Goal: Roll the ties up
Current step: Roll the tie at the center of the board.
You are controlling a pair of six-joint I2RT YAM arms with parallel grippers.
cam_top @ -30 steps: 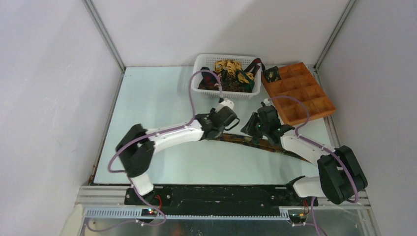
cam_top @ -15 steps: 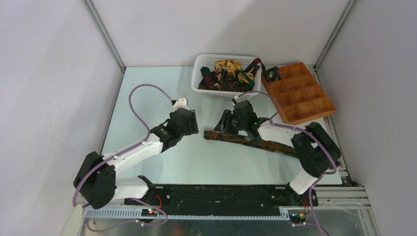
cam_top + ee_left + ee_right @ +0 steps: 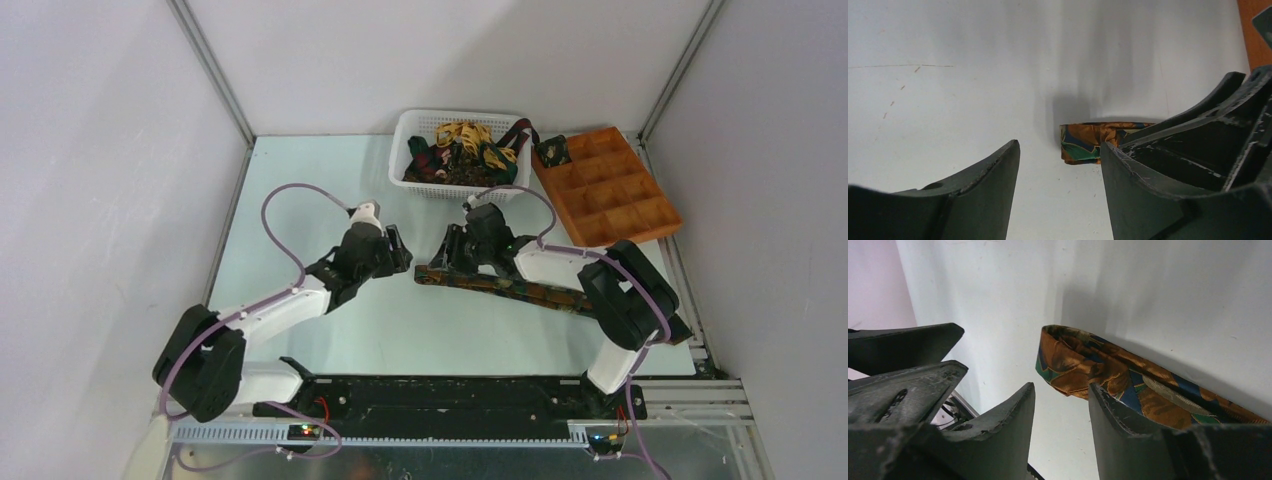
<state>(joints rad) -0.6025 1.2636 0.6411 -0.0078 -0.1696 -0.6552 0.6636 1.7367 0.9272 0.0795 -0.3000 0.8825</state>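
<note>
Though both arms lean in over it, the tie lies loose on the table, gripped by neither. From above, its long axis runs across the middle of the table. Its folded end points left, and the rest trails off to the right and slightly toward the near edge, passing under the right arm. The left gripper hangs just left of that folded end, and the right gripper sits right at it, so the two face each other over the tip. The left wrist view adds what the top view cannot: the left gripper's fingers are well apart with only bare table between them, and the tie's end shows beyond the gap, orange, green and blue. In the right wrist view the right gripper's fingers are moderately parted with nothing in the gap. The fold stands up as a small loop just past the fingertips, while the band runs off behind the right-hand finger. Only the overhead view shows the back of the table, where a white basket holds a heap of ties. Beside the basket is a tray with one dark coil in its far left compartment.
</note>
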